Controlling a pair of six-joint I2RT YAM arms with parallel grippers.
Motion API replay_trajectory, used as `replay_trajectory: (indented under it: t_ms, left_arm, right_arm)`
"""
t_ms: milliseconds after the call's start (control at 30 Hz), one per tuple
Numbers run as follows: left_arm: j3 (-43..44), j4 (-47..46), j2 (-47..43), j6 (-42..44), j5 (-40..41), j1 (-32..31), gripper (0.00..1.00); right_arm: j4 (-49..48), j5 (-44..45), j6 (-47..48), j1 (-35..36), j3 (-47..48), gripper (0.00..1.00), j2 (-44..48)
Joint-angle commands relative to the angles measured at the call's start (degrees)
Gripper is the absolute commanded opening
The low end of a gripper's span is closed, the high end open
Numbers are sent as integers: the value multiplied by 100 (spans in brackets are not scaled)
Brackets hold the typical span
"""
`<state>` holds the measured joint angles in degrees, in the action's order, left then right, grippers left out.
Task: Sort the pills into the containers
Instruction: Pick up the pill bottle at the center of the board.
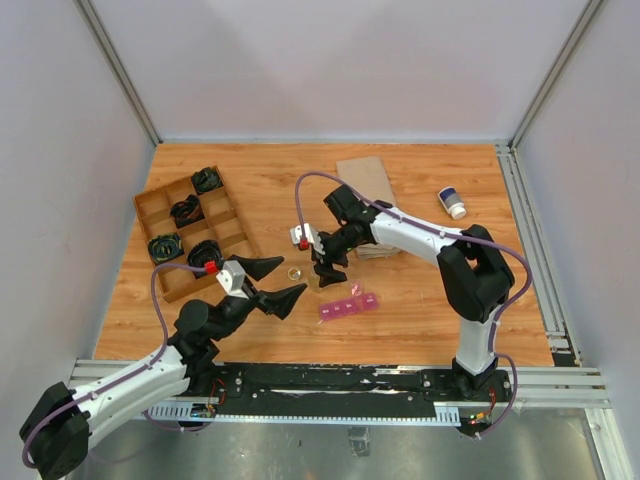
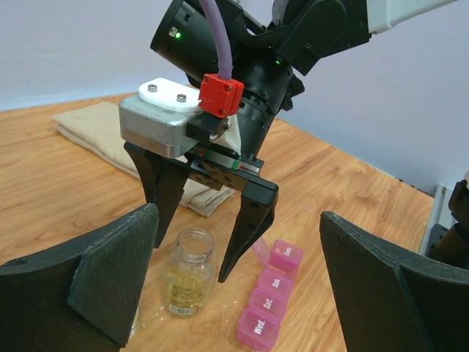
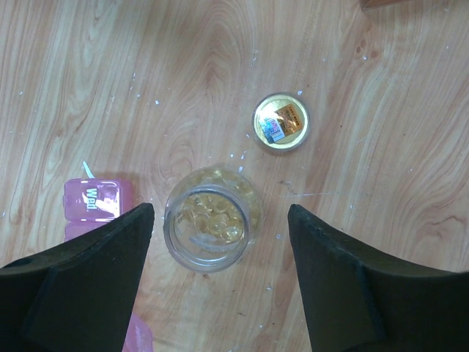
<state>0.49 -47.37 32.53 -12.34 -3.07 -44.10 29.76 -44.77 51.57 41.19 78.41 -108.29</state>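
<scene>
The containers, a magenta-pink pill strip (image 1: pixel 348 306), lie on the table right of centre, with one lid flipped up. The strip also shows in the left wrist view (image 2: pixel 270 301) and at the left edge of the right wrist view (image 3: pixel 91 199). An open clear jar of yellow pills (image 3: pixel 211 220) stands upright just left of the strip (image 2: pixel 188 282). Its gold lid (image 3: pixel 281 122) lies apart beside it (image 1: pixel 294 272). My right gripper (image 1: pixel 328 268) is open, pointing down, its fingers straddling the jar above its mouth (image 3: pixel 220 209). My left gripper (image 1: pixel 275 285) is open and empty, facing the jar (image 2: pixel 238 213).
A brown wooden divided tray (image 1: pixel 160 205) with black items sits at the left. A folded beige cloth (image 1: pixel 365 185) lies at the back centre. A small white bottle with a white cap (image 1: pixel 452 203) stands at the back right. A metal rail (image 1: pixel 530 240) runs along the right edge.
</scene>
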Motion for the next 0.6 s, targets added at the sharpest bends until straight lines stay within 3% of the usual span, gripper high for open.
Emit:
replay_trajectory:
  t_ms: [0, 167, 367, 567]
  left_arm:
    - [-1094, -38, -113, -89, -31, 24, 97]
    - [-1088, -28, -151, -230, -19, 24, 99]
    - [-1110, -309, -107, -248, -518, 24, 99]
    - [-1121, -819, -143, 69, -1280, -20, 97]
  right_arm:
    - [-60, 71, -117, 124, 122, 74, -160]
    - [-90, 119, -225, 158, 158, 64, -192]
    - [71, 237, -419, 119, 288, 33, 131]
    - [562, -300, -650, -163, 369, 22, 886]
